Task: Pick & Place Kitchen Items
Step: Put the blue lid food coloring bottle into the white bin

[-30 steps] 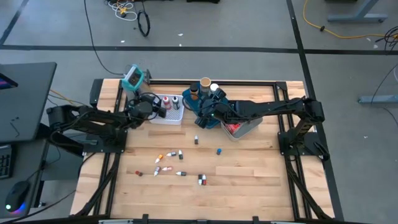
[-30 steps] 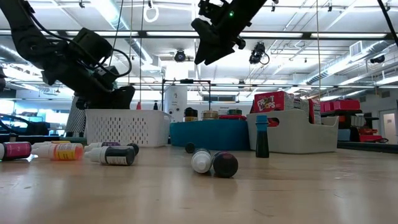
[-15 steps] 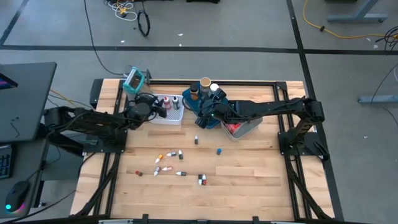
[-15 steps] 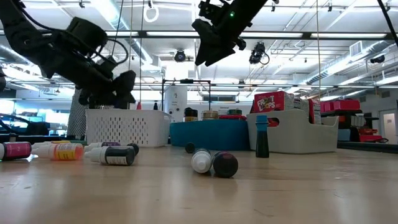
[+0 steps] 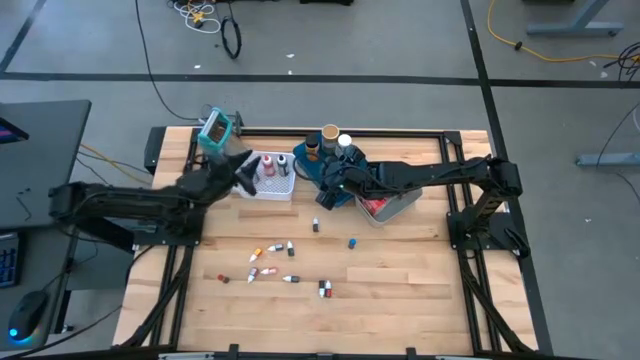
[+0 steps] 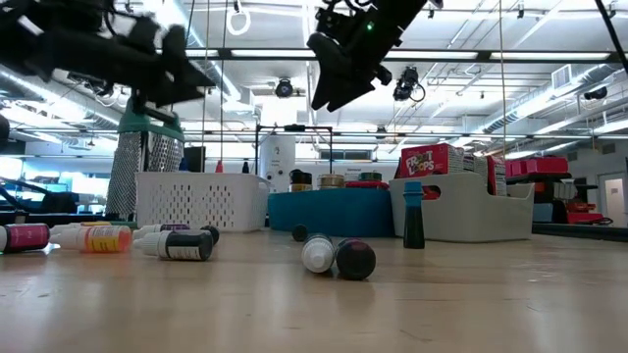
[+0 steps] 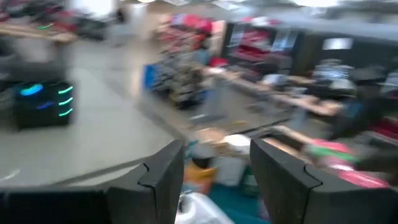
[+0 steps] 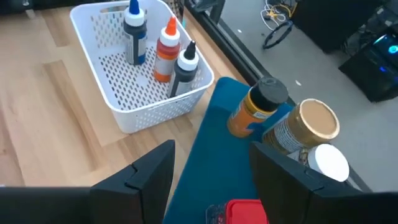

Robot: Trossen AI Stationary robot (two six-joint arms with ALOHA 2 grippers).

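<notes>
Several small bottles [image 5: 270, 250] lie loose on the wooden table; in the low view they show lying on their sides [image 6: 186, 243], [image 6: 319, 253], and one stands upright [image 6: 413, 216]. Three bottles [image 8: 166, 50] stand in the white mesh basket [image 5: 272, 177]. Jars [image 8: 258, 106], [image 8: 308, 124] stand in the blue tray [image 8: 217, 155]. My left gripper [image 5: 243, 172] is open and empty, raised high by the basket's left side [image 6: 186, 71], its fingers level [image 7: 216, 149]. My right gripper [image 5: 322, 195] hangs open and empty above the blue tray [image 8: 212, 149], slanting down.
The grey bin [image 5: 390, 207] with red packets stands right of the blue tray [image 5: 310, 165]. A teal device [image 5: 215, 125] sits at the far left corner. The table's near half holds only the scattered bottles, with bare wood around them.
My left gripper has risen from just above the basket's left end to well above it, tipping up until its fingers point level. Its opening looks unchanged. The bottles and containers have not moved.
</notes>
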